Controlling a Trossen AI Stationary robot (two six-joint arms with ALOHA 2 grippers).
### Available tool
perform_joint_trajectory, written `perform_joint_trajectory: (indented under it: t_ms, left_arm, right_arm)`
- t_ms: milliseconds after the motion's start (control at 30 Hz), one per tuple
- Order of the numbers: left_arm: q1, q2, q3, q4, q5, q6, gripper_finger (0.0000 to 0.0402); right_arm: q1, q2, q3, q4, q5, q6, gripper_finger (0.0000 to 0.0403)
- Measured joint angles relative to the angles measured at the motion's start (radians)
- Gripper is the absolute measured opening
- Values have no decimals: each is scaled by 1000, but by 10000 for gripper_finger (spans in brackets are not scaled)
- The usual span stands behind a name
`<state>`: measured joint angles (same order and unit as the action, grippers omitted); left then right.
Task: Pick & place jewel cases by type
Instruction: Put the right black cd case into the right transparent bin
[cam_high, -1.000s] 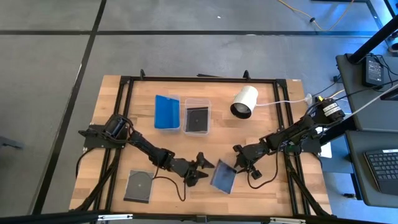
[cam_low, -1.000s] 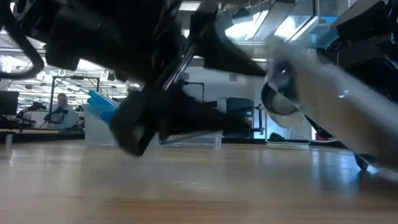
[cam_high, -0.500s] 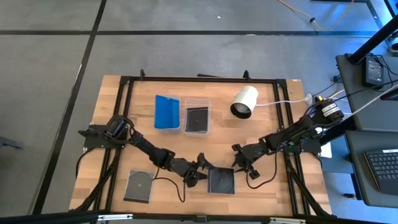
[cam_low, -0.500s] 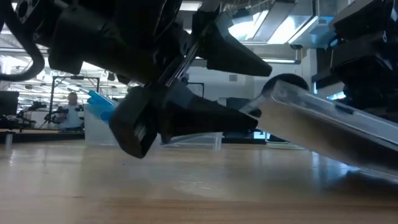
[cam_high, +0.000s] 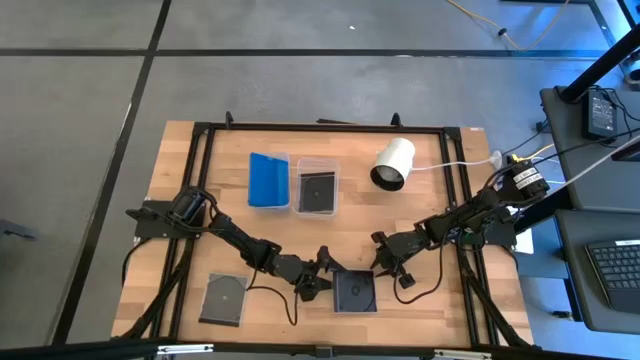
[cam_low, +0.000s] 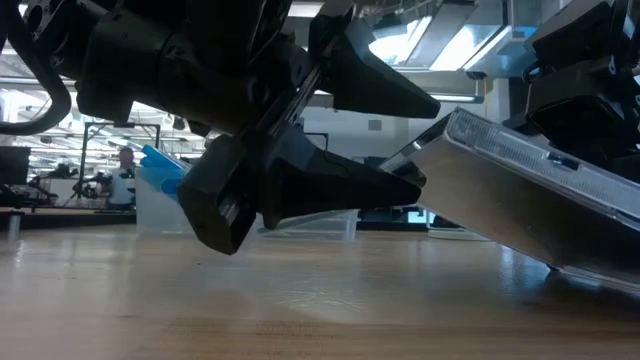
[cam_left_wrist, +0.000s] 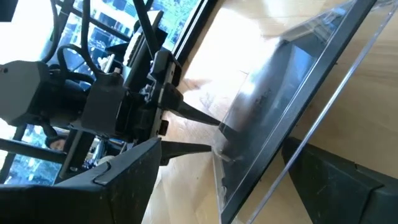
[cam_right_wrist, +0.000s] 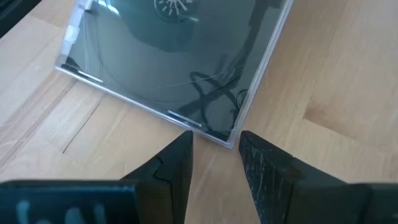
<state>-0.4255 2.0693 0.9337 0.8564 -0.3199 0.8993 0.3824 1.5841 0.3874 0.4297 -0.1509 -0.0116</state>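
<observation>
A dark jewel case (cam_high: 355, 292) showing a disc stands tilted near the table's front, between my two grippers. Its edge toward my left gripper (cam_low: 448, 128) is raised; its near right part (cam_low: 600, 275) is low, at the table. My left gripper (cam_high: 322, 275) is wide open, with that raised edge between its fingers. My right gripper (cam_right_wrist: 214, 140) is partly open at the case's far right corner. Another dark case (cam_high: 222, 298) lies flat at the front left. A blue case (cam_high: 268, 180) and a dark one (cam_high: 317, 190) lie in clear tubs. My left gripper comes nearly level from the table's left. The case's raised edge (cam_low: 430, 160) seems to lie on its lower finger (cam_low: 400, 185); the upper finger stands clear above it. My right gripper slants down from the right. The case's corner (cam_right_wrist: 229, 142) sits in the gap, and both fingertips (cam_right_wrist: 186, 138) lie against the edges beside it.
A white cylinder (cam_high: 393, 163) with a dark end lies at the back right, its cord running toward the right edge. The black frame rails (cam_high: 460, 200) border the tabletop. A person (cam_low: 125, 165) shows far behind the table.
The dark jewel case has tipped down from a steep tilt to a shallower one: its raised edge toward my left gripper has sunk, and its low end has stayed at the table. Both grippers have kept their places and their openings.
</observation>
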Motion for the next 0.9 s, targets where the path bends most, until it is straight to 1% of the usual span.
perform_joint_trajectory:
  t_ms: [433, 700, 800, 900]
  left_arm:
    - [0, 0, 0, -1, 5, 20, 334]
    - [3, 0, 0, -14, 5, 6, 332]
    - [2, 0, 0, -15, 5, 21, 321]
    - [2, 0, 0, -15, 4, 22, 297]
  right_arm:
    - [0, 0, -1, 0, 0, 0, 139]
    - [0, 0, -1, 0, 0, 2, 139]
    - [0, 0, -1, 0, 1, 2, 139]
    - [0, 0, -1, 0, 1, 2, 139]
